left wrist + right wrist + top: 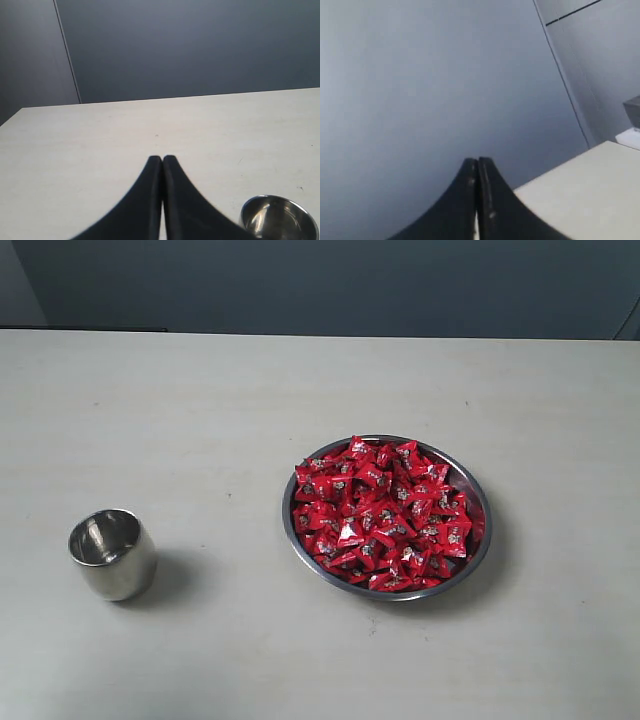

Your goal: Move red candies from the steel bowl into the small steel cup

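A heap of red candies [383,513] fills the wide steel bowl [478,495] right of the table's middle in the exterior view. The small steel cup [112,553] stands upright and empty at the front left; its rim [280,218] also shows in the left wrist view, close beside my left gripper [162,159]. That gripper is shut with nothing between its black fingers and hangs over bare table. My right gripper [477,161] is shut too, empty, and faces a grey wall past a table corner. Neither arm shows in the exterior view.
The pale table [200,410] runs back to a dark blue-grey wall [330,285]. In the right wrist view a table corner [590,190] and a grey wall panel [600,65] appear, with a dark object [632,112] at the frame's edge.
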Controlling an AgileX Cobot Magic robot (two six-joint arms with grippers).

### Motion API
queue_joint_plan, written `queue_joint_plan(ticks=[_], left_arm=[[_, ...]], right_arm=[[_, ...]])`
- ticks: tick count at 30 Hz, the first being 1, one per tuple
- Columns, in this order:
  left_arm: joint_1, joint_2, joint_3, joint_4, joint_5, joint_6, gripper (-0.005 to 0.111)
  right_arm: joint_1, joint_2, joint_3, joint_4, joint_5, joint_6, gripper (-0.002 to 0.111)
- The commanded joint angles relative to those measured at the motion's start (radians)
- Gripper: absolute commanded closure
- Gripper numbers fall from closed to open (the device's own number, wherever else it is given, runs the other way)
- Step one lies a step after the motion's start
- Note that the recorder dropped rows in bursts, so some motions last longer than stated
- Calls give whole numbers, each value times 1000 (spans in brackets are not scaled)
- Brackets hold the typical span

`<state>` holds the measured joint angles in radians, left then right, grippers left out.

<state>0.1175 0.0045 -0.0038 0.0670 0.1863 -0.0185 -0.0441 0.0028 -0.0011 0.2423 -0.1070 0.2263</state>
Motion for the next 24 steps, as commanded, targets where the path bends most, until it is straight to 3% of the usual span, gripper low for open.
queue_joint_plan(ticks=[1, 6, 9, 14, 19, 24], left_arm=[[1, -4, 4, 1, -5, -1, 106], [1, -4, 4, 1, -5, -1, 106], [1, -4, 4, 1, -5, -1, 106], [1, -4, 4, 1, -5, -1, 106], [1, -4, 4, 1, -5, -1, 106], [1, -4, 4, 1, -5, -1, 106]], right_arm=[[-1, -3, 1, 110, -107, 21, 109], [-1, -3, 1, 99, -111, 5, 109], [-1, -3, 1, 95, -106, -107, 109], [-1, -3, 1, -12, 30, -258, 109], [-1, -3, 1, 62, -104, -157, 109], [-1, -3, 1, 151, -104, -144, 109]])
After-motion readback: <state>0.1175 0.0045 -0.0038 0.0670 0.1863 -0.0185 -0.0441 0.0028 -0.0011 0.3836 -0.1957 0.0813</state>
